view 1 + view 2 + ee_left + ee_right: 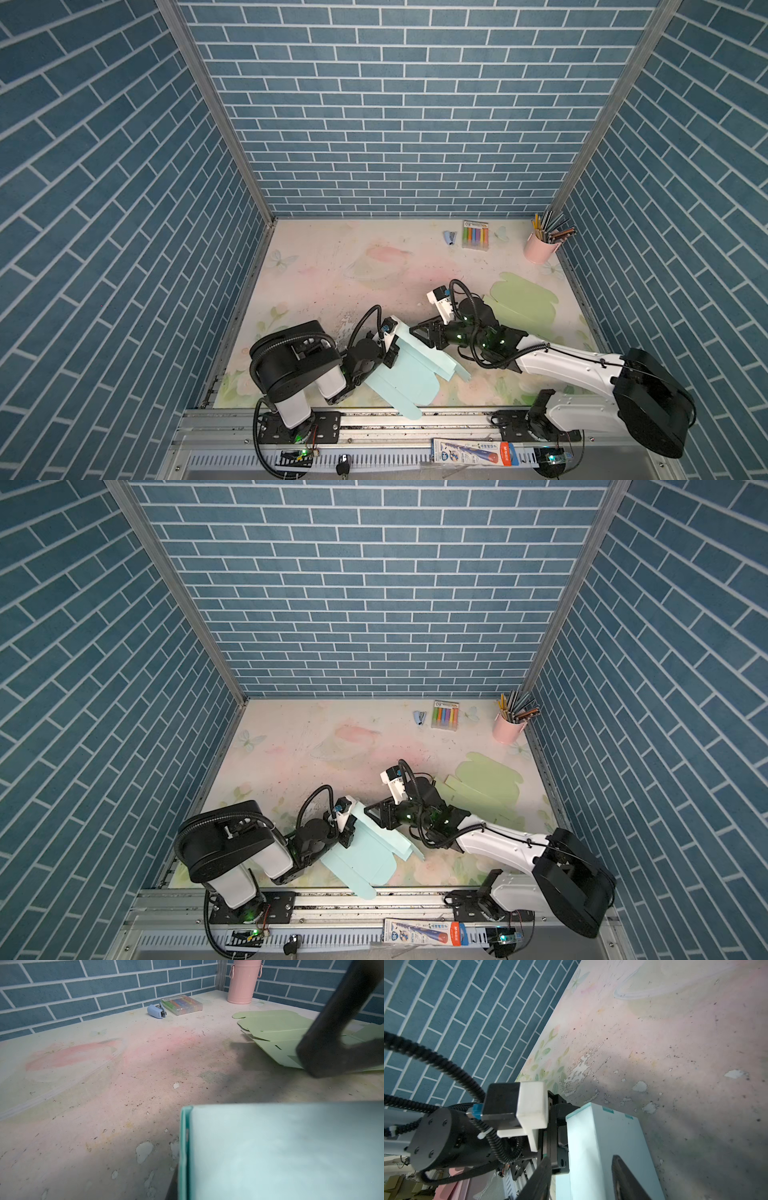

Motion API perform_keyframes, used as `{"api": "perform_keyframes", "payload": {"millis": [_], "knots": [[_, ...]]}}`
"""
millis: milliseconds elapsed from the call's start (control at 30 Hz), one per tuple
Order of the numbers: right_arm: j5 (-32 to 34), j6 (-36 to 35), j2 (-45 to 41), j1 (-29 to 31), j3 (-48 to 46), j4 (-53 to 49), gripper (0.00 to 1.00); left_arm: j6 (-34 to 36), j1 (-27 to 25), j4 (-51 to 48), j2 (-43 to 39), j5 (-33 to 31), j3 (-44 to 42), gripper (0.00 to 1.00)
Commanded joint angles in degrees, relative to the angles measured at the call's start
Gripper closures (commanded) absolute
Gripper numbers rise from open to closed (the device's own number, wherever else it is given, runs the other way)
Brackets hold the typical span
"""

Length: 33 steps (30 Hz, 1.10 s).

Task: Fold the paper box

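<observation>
The light blue paper box (409, 374) (361, 854) lies half folded near the table's front edge, and one flap reaches over the metal rail. My left gripper (392, 349) (348, 833) is shut on the box's left edge. In the left wrist view the box (280, 1147) fills the near corner and hides the fingers. My right gripper (417, 336) (372, 812) is at the box's raised far end. In the right wrist view this gripper (581, 1158) is open, its two dark fingers apart on either side of the upright box panel (602, 1136).
A flat green paper blank (523, 303) (280, 1030) lies at the right, behind my right arm. A pink pencil cup (538, 249), a marker pack (475, 235) and a small stapler (449, 237) stand along the back wall. A pen package (473, 452) lies on the front rail.
</observation>
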Motion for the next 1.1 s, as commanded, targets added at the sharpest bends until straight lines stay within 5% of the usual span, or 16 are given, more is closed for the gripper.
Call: {"api": "perform_keyframes", "payload": {"millis": [0,267,1067], "knots": [[2.36,-2.10,-3.26,-2.03,0.94,-4.44,0.53,0.54,0.10,-0.78,0.03,0.00,0.54,0.95],[0.59,-6.83,1.03,-10.14,1.47,-7.04,0.62,0.72,0.07,-0.92,0.44,0.26,0.89,0.95],[-3.06,-11.07,17.82,-3.86,3.27,-3.93,0.78,-0.20,0.40,1.35,1.66,-0.97,-0.15,0.93]]}}
